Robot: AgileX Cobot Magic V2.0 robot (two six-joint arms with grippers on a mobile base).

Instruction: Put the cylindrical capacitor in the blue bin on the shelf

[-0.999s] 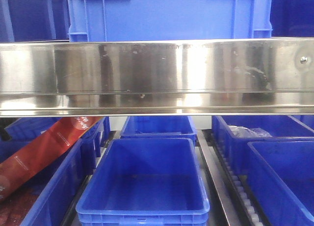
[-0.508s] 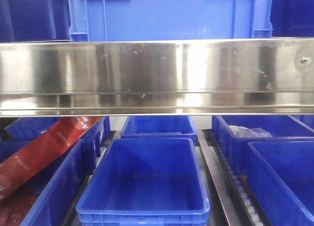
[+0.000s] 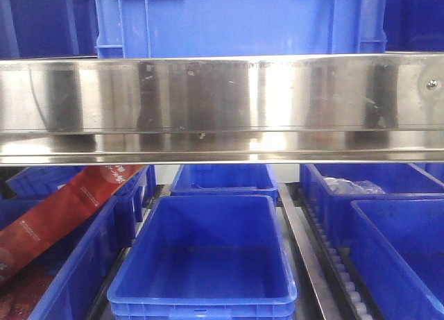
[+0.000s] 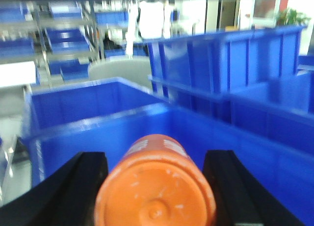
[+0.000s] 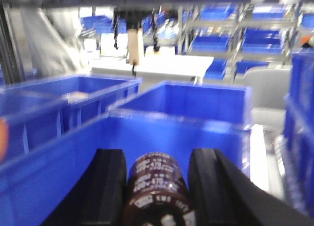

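Shelf: the shelf (image 3: 222,105) shows its wide, shiny steel front beam right across the front view, and a big blue crate (image 3: 236,21) stands above the beam.
Open room: an open strip lies between the beam's lower edge and the rims of the lower row of bins.
Blue bin: the blue bin (image 3: 201,293) in the middle sits open-topped below the beam, its floor showing from wall to wall. A second bin stands just behind it.
Right edge: a roller track (image 3: 331,264) runs along the middle bin's right side, with more blue bins beyond it.
Left edge: a red package (image 3: 66,209) leans tilted across the neighbouring bins.
Left end effector: the left end effector (image 4: 156,184) has one black finger on each side of the cylindrical capacitor (image 4: 154,196), pinching it.
Capacitor, place: it is held in the left end effector. The near bin wall (image 4: 98,130) rises ahead of it and tall crates (image 4: 230,59) stand to the right.
Capacitor, look: it is orange-red and can-like, with its paler flat end towards the camera and a small nub at the centre. The white print on its side is too blurred to read.
Right end effector: the right end effector (image 5: 156,184) is clamped on a dark brown cylinder (image 5: 157,194) with white print, with blue bins ahead of it.
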